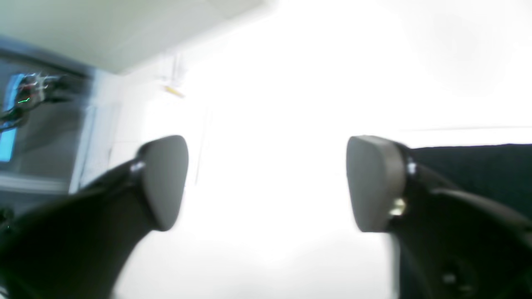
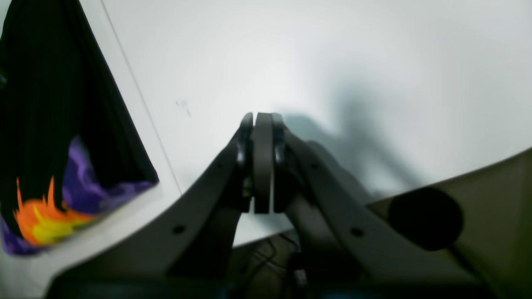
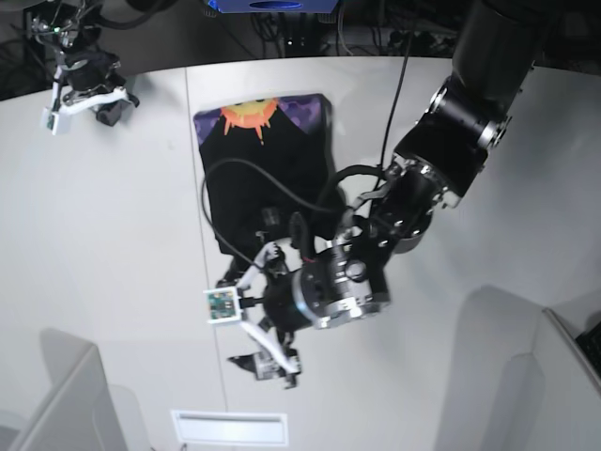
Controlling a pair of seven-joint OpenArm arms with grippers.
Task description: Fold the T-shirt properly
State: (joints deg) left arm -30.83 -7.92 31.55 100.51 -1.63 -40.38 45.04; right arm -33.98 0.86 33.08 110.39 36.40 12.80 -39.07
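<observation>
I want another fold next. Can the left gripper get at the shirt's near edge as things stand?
Probably yes. The left gripper is open and empty, right beside the shirt, with only bare table between them; the shirt's black edge shows just past one finger.

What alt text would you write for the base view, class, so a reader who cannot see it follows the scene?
Overhead view: a folded black T-shirt with an orange sun print lies on a white table. The left gripper hangs open over the shirt's near edge, while the right gripper sits shut at the far corner, away from the shirt.
</observation>
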